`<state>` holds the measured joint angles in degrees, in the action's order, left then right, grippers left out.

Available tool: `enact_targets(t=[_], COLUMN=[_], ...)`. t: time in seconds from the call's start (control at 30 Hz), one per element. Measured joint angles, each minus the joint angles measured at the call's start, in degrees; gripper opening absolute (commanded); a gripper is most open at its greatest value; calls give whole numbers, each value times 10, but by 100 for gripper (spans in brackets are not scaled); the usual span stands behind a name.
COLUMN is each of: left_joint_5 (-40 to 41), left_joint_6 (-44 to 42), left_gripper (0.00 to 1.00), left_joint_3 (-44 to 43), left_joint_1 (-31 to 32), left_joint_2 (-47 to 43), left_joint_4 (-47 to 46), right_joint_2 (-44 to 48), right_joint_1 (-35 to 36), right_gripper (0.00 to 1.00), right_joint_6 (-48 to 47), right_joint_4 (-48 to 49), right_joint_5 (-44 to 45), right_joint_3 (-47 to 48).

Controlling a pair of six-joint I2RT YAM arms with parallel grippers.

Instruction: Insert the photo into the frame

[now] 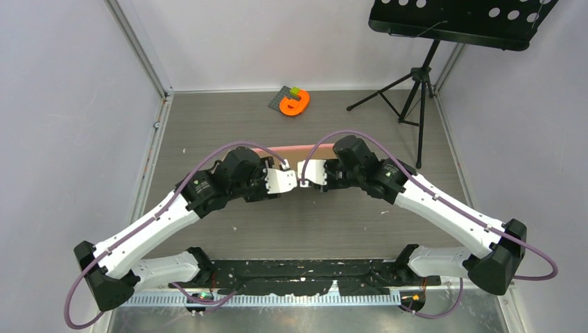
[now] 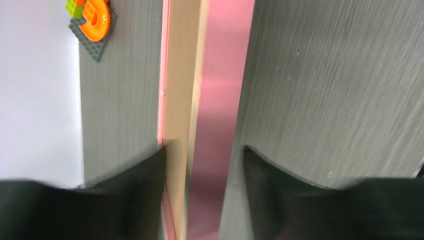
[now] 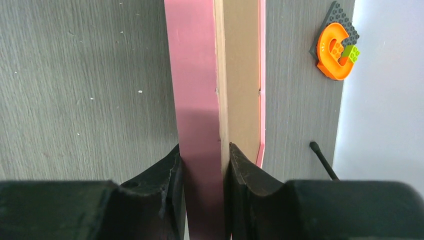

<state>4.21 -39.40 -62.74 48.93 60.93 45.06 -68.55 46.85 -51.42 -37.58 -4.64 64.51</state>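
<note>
1. Looking down from the left wrist, the frame (image 2: 220,100) runs away from the camera as a narrow pink strip. A plain brown backing board (image 2: 180,90) lies flat against it, and a thin pink line beyond the board is probably the opposite rail. The left jaws straddle strip and board. One side is near the board and the other sits clear of the pink edge, so they do not pinch. Grey worktop (image 2: 325,75) shows on both sides, and an orange C-shaped toy block (image 2: 92,17) on a dark studded plate lies near the back wall.
2. From the right wrist, the same strip and board appear mirrored. The right jaws are clenched on the frame and board together, with both sides hard against them. Squeezing the two as one likely stops the board slipping out of the frame's back. A thin black rod (image 3: 322,160) lies at the worktop's edge.
3. From the top view, both arms reach inward and meet mid-worktop, wrists almost touching. Only a thin pink line of the frame shows behind them, which suggests it stands near upright on its edge. The photo is not visible in any view. If it is inside, the board hides it. A black music stand (image 1: 451,31) sits at the far right, well apart.
</note>
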Motion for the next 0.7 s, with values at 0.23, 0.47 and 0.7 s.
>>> enact_targets(t=[0.23, 0.47, 0.7], left_joint_5=[7, 7, -16], left_joint_6=[31, 42, 98], left_gripper=[100, 100, 100], left_joint_3=[-1, -31, -118], left_joint_1=[-12, -62, -157], left_joint_2=[-26, -44, -85], left_joint_4=[-41, -46, -45], right_joint_2=[-1, -13, -71], right_joint_1=[-2, -2, -9], right_gripper=[6, 6, 6], right_joint_6=[19, 62, 165], right_joint_4=[-14, -68, -136], right_joint_5=[8, 3, -14], right_joint_3=[12, 71, 208])
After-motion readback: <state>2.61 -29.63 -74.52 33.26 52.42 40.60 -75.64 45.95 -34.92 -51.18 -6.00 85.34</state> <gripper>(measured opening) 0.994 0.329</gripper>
